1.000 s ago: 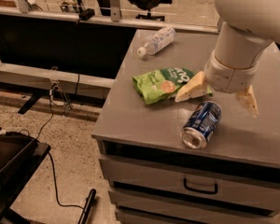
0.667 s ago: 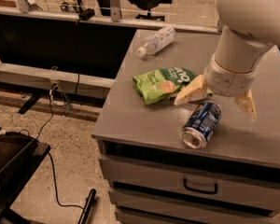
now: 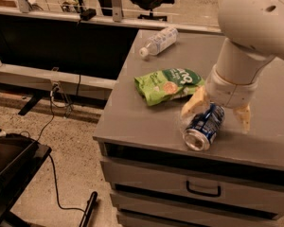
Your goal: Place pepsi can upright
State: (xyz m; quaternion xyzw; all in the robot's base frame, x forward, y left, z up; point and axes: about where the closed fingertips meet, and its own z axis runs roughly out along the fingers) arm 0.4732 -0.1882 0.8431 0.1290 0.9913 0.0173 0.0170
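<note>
The pepsi can [image 3: 204, 126] is dark blue with a silver end. It lies on its side near the front edge of the grey cabinet top [image 3: 132, 117], silver end facing the front. My gripper [image 3: 219, 111] hangs from the white arm [image 3: 246, 37] right over the can's rear half. Its two cream fingers [image 3: 194, 103] are spread apart, one on each side of the can. I cannot tell whether they touch the can.
A green snack bag [image 3: 168, 84] lies just left of the gripper. A clear plastic bottle [image 3: 158, 41] lies on its side at the back left of the top. Drawers [image 3: 203, 188] are below the front edge. Cables and a black stand are on the floor at left.
My gripper has come down a little, so its open fingers now sit lower around the can. The can, bag and bottle have not moved.
</note>
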